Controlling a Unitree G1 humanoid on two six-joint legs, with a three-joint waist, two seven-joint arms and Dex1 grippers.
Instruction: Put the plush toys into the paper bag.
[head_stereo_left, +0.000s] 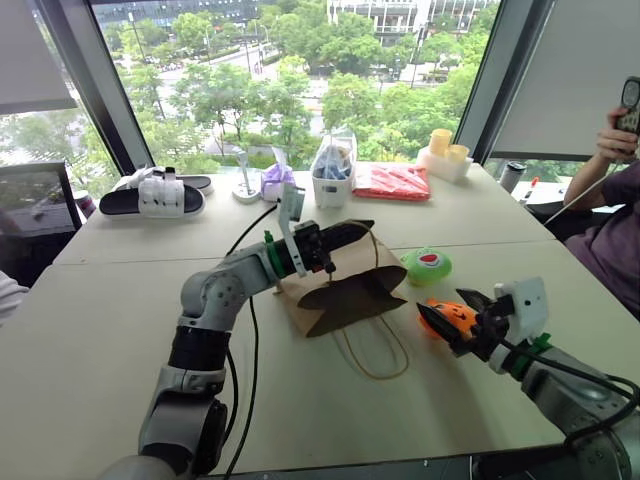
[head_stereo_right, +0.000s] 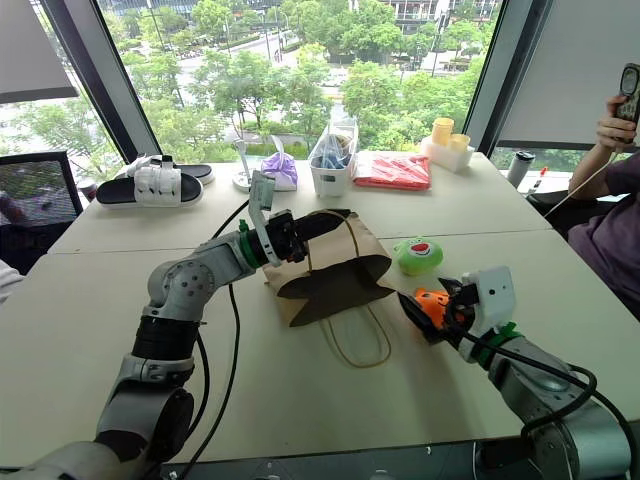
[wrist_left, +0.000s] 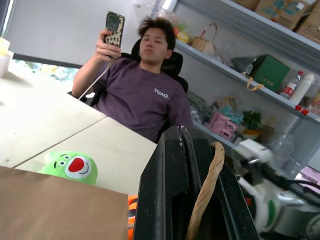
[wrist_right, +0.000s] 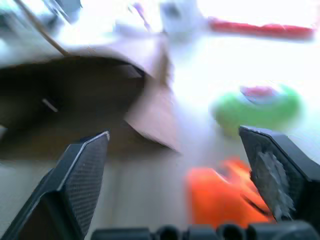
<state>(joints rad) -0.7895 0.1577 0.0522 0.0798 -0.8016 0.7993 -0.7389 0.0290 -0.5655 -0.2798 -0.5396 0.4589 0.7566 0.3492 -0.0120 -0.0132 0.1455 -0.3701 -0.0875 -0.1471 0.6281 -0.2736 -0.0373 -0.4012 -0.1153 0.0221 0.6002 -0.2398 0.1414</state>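
Observation:
The brown paper bag (head_stereo_left: 345, 285) lies on its side in the middle of the table, its dark mouth facing me. One loop handle (head_stereo_left: 375, 355) rests on the tabletop. My left gripper (head_stereo_left: 340, 238) is at the bag's upper edge, shut on the other tan handle (wrist_left: 207, 190). The green plush toy (head_stereo_left: 428, 265) sits on the table just right of the bag. Nearer me, the orange plush toy (head_stereo_left: 455, 316) lies on the table between the spread fingers of my right gripper (wrist_right: 174, 132), which is open.
A person (head_stereo_left: 615, 215) sits at the table's right side holding a phone. Along the far edge are black-and-white slippers (head_stereo_left: 155, 195), a purple bundle (head_stereo_left: 276, 180), a white box with a clear plastic bag (head_stereo_left: 332, 175), a red packet (head_stereo_left: 392, 182) and yellow cups (head_stereo_left: 445, 150).

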